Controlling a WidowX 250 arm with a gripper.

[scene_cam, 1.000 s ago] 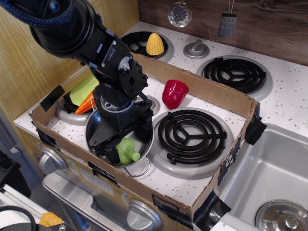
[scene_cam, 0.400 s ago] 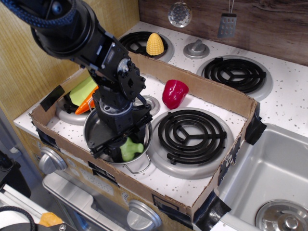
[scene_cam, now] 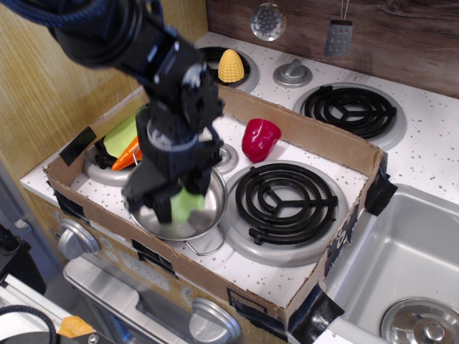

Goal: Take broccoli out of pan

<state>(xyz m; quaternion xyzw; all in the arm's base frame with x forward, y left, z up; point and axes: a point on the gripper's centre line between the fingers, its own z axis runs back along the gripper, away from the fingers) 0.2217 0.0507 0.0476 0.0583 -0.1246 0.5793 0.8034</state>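
Black gripper [scene_cam: 172,195] is w/ its jaws closed on the broccoli [scene_cam: 186,204], one finger each side of the light-green lump. It's motion-blurred, so exact finger contact is hard to read, but the broccoli sits between the fingers, over the pan [scene_cam: 208,218] opening, above the bottom by the look of it; can't tell whether it has cleared the rim. The pan is a shiny steel pot at the front-left of the toy stove, wire loop handle [scene_cam: 204,247] poking toward the front edge.

A cardboard box wall [scene_cam: 308,136] fences off the front part of the stove top. Inside it, right of the pan, a black coil burner [scene_cam: 285,201], just beside the pot. Behind the pan, a red toy pepper [scene_cam: 259,139] sits upright-ish, well apart from the gripper. Left of the arm, a yellow-green plate [scene_cam: 123,135] w/ an orange carrot [scene_cam: 128,155] lying on it, partly hidden by the arm.

Outside the box at the back: yellow corn [scene_cam: 230,66] on the rear-left burner, a silver knob [scene_cam: 292,72] next to it, another coil burner [scene_cam: 348,111] rear-right. Sink [scene_cam: 401,265] at far right. A spatula [scene_cam: 338,36] and a round ladle-like utensil [scene_cam: 268,21] hang on the wood back wall.
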